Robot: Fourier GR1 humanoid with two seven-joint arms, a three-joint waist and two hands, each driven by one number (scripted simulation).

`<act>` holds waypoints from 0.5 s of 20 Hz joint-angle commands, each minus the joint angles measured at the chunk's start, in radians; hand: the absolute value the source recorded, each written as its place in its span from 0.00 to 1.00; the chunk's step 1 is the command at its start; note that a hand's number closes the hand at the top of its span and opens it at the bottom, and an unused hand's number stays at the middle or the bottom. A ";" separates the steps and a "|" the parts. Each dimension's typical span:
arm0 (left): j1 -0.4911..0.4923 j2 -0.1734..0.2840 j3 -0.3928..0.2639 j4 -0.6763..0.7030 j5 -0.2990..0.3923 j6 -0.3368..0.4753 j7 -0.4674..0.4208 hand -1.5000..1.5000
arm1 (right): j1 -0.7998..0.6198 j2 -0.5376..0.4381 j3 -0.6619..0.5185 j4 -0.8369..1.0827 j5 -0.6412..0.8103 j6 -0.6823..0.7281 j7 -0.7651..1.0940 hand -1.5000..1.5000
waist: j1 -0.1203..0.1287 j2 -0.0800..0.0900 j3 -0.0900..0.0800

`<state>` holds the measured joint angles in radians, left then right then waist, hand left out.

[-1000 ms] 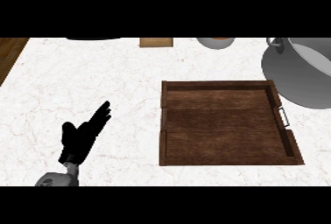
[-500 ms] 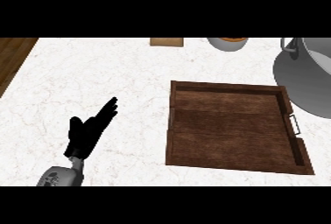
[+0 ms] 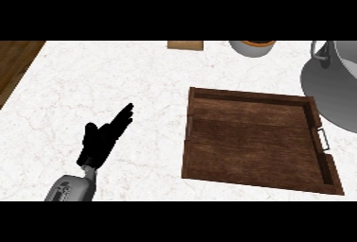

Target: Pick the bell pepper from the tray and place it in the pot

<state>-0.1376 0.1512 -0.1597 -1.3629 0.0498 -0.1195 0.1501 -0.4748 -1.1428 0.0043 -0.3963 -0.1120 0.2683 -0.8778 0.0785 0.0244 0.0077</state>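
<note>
White marbled stone counter [image 3: 140, 71] fills the view, with a strip of brown wood floor at its nine o'clock edge. At four o'clock sits the rectangular dark wooden tray [image 3: 258, 101], a metal handle on its three o'clock side; no bell pepper shows in it or anywhere. At two o'clock, cut off by the edge, stands the grey metal pot [image 3: 335, 85]. At eight o'clock the black left hand [image 3: 101, 139] rests, fingers straight, close together, holding nothing.

My view looks down on a white marble counter [image 3: 140, 80] filling most of the frame; brown wood floor [image 3: 14, 61] shows at upper left.
</note>
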 commanded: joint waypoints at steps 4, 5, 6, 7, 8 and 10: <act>-0.044 0.010 0.021 0.021 0.010 -0.014 0.034 0.50 | -0.196 0.031 0.115 0.043 0.172 -0.018 0.039 1.00 | 0.008 0.001 -0.003; -0.021 0.012 0.010 -0.006 0.008 -0.020 0.026 0.50 | -0.239 0.056 0.128 0.045 0.193 -0.055 0.087 1.00 | 0.023 0.001 -0.003; -0.044 0.004 0.018 0.035 -0.001 -0.009 0.008 0.50 | -0.245 0.078 0.143 0.064 0.219 -0.070 0.068 1.00 | 0.008 0.003 -0.003; -0.033 0.006 0.019 0.012 0.012 -0.016 0.030 0.50 | -0.259 0.065 0.161 0.070 0.245 -0.057 0.059 1.00 | 0.012 0.001 -0.003; -0.017 0.015 0.011 0.004 0.007 -0.029 0.014 0.50 | -0.283 0.086 0.169 0.085 0.260 -0.072 0.070 1.00 | 0.015 0.002 -0.003; -0.016 -0.031 -0.010 0.025 -0.020 0.012 -0.014 0.50 | -0.289 0.141 0.196 0.104 0.305 -0.154 0.060 1.00 | 0.007 0.005 -0.002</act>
<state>-0.1548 0.1521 -0.1516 -1.3492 0.0510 -0.1326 0.1540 -0.7198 -1.0626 0.1505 -0.3253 0.1138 0.1917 -0.8113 0.0902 0.0261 0.0048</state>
